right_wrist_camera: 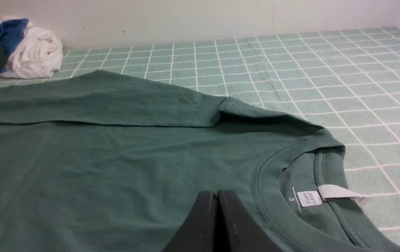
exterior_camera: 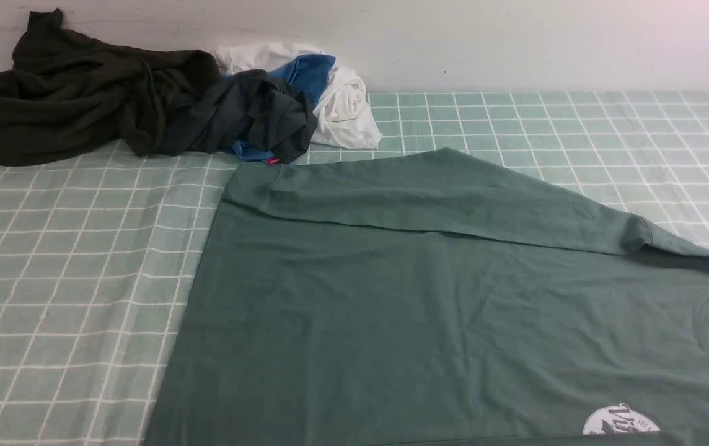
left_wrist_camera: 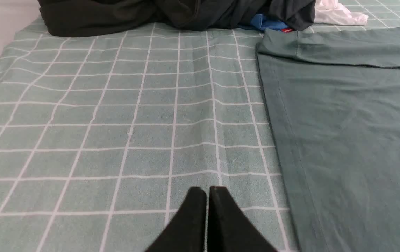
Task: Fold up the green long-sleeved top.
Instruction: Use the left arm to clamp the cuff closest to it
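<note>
While the green top lay flat on the tabletop, stretching leftward from its collar, our right tool hung just beside that collar, jaws together, and our left tool, jaws together too, off the hem opposite the collar.

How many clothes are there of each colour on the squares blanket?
Green: 1, the green long-sleeved top
Very dark: 2, the blackish garment and the dark grey garment
Blue: 1, the blue garment
White: 1, the white garment
Total: 5, as far as the pile shows
</note>
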Robot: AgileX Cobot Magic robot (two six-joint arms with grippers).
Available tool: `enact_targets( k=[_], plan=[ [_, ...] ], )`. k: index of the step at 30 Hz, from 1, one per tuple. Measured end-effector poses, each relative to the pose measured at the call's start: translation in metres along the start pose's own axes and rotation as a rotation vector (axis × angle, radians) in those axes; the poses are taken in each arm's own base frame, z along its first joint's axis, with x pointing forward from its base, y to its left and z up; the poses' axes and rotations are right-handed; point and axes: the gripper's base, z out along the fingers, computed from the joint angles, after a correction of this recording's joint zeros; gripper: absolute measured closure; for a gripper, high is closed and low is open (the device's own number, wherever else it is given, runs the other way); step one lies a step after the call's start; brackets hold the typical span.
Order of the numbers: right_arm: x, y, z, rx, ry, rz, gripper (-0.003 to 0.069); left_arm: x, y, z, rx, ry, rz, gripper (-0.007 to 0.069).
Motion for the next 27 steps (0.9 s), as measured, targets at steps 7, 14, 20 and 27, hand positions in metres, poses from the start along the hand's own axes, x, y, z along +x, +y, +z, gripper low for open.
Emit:
enact_targets(
  k=[7,14,20,27],
  plan=[
    [0.0000,0.0000,0.0000,0.000,0.000,0.000,0.0673,0.0000,0.0000,0.0000,0.000,0.000,0.000,0.0627],
    [0.0000,0.0000,0.0000,0.000,0.000,0.000,0.0673,0.0000,0.0000,0.0000,0.000,0.000,0.000,0.0627],
    [0.0000,0.0000,0.0000,0.000,0.000,0.000,0.0673,0.0000,0.0000,0.0000,0.000,0.000,0.000,0.0627],
    [0.0001,-0.0012,0.0000,0.013,0.001,-0.048,0.0673,0.0000,0.0000,0.0000,0.000,0.000,0.000,0.0627]
  ],
)
